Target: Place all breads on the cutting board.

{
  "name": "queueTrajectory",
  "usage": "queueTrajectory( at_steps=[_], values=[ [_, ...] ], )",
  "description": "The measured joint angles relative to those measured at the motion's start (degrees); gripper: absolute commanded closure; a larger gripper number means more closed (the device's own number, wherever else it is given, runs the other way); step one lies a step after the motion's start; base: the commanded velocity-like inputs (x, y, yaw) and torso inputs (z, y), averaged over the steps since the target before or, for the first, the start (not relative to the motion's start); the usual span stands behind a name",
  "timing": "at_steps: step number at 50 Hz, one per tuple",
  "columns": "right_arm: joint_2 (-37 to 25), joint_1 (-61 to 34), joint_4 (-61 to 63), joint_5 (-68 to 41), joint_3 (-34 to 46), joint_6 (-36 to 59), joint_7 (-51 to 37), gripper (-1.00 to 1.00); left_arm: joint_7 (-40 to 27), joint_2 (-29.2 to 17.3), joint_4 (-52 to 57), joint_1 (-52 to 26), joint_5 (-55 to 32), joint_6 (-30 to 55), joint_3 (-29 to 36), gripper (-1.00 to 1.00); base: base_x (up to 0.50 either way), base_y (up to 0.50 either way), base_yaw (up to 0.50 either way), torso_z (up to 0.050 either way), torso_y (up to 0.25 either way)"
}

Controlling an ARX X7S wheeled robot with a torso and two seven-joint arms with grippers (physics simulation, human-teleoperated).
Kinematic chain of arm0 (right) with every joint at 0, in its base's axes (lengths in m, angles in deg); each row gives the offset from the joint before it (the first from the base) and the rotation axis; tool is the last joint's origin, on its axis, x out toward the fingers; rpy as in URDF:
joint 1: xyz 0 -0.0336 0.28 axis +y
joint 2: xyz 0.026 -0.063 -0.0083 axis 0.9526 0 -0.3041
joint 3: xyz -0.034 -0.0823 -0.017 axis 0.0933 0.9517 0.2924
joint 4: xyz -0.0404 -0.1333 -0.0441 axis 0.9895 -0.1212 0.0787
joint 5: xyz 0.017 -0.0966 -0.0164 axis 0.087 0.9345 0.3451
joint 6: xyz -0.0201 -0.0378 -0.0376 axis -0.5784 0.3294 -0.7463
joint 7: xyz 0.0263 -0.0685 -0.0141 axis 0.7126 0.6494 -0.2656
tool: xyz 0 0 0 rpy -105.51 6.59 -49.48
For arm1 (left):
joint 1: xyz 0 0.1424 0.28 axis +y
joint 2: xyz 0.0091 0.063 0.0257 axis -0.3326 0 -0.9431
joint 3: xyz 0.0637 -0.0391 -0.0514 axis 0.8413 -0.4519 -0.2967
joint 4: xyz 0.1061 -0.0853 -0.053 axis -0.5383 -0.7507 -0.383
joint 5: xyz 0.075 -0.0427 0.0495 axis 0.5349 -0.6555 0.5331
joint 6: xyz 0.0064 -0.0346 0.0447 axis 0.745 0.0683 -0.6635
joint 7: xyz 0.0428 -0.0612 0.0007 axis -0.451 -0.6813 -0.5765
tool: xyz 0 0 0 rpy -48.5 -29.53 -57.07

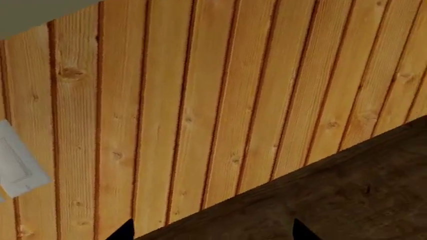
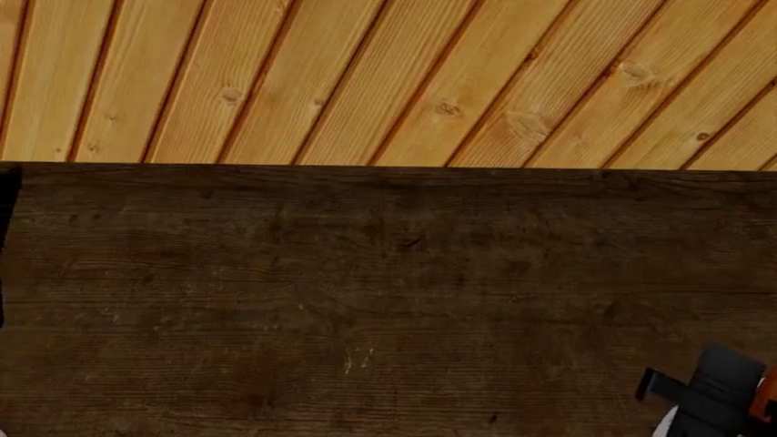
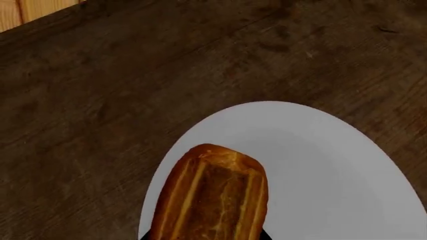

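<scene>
An oval orange-brown bread (image 3: 210, 195) with a lengthwise split top lies over a round grey-white plate (image 3: 333, 165) in the right wrist view. My right gripper (image 3: 203, 236) has its dark fingertips (image 3: 145, 235) pressed against both sides of the loaf, shut on it. Whether the loaf is lifted off the plate I cannot tell. My left gripper (image 1: 213, 231) is open with nothing between its fingertips (image 1: 124, 231), hanging over the far edge of the dark table (image 1: 333, 200). The cutting board is out of view.
The head view shows the dark wooden table (image 2: 364, 300) with pale plank flooring (image 2: 364, 73) beyond its far edge. My right arm (image 2: 716, 391) and a sliver of the plate (image 2: 665, 421) sit at its near right corner. A white plate-like fitting (image 1: 13, 165) lies on the planks.
</scene>
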Motion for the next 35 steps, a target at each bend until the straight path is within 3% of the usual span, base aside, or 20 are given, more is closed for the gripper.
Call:
queueTrajectory(
  at_steps=[12,27,35],
  values=[
    [-0.3,1.2,0.0,0.8,0.3,-0.1,0.8,1.0,21.3,-5.0,-6.4,-11.6,2.6,7.8,7.5,-1.0,0.0,0.0,0.0,0.0,0.001],
    [-0.7,2.3,0.5,1.4,0.3,-0.6,1.6,1.0,55.0,-12.1,-9.2,-33.6,13.2,11.3,29.0,-1.0,0.0,0.0,0.0,0.0,0.001],
    [-0.9,2.4,0.7,1.5,0.2,-0.2,1.7,1.0,69.3,-14.8,-5.8,-43.5,17.5,11.8,39.0,-1.0,0.0,0.0,0.0,0.0,0.0]
  ],
)
